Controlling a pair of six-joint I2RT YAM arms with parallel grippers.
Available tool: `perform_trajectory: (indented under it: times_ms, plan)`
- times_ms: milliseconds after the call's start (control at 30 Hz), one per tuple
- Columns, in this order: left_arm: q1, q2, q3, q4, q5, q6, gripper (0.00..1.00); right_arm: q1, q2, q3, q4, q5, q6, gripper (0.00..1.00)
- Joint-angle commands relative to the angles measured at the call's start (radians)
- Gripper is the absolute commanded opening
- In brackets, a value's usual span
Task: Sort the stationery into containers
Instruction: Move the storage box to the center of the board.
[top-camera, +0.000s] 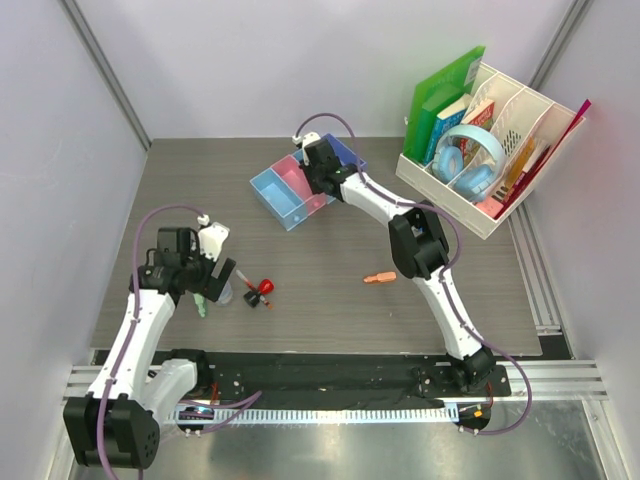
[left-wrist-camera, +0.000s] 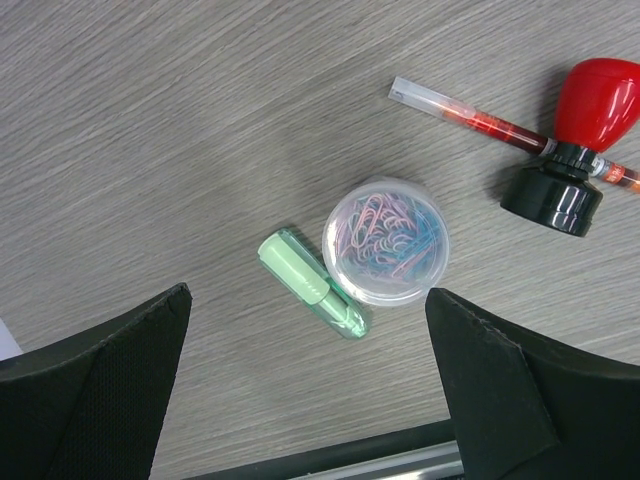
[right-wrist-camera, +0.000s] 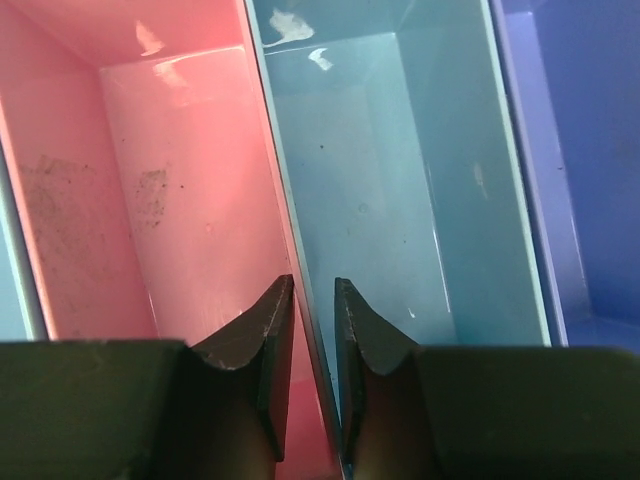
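Four joined trays stand at the back centre: light blue, pink, a second light blue and purple-blue. My right gripper straddles the wall between the pink and second light blue trays, jaws nearly closed on it. My left gripper hovers open over a short green piece and a round clear disc of paper clips. A red-topped black stamp and a slim red pen lie beside them. An orange piece lies mid-table.
A big white perforated organizer with books, folders and blue headphones stands at the back right. The table's front edge runs just below the left fingers. Both trays in the right wrist view hold nothing.
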Motion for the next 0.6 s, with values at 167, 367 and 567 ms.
perform_trajectory:
  times_ms: [167,367,567]
  plan:
    - [0.004,-0.056,0.042,-0.054,0.016,0.028,1.00,0.053,-0.117,-0.117,-0.079,0.096,0.325,0.01]
    - [0.002,-0.068,0.031,-0.057,0.025,0.034,1.00,0.054,-0.147,-0.140,-0.125,0.113,0.503,0.01]
    - [0.002,-0.074,0.029,-0.056,0.047,0.040,1.00,0.054,-0.174,-0.186,-0.168,0.188,0.623,0.01]
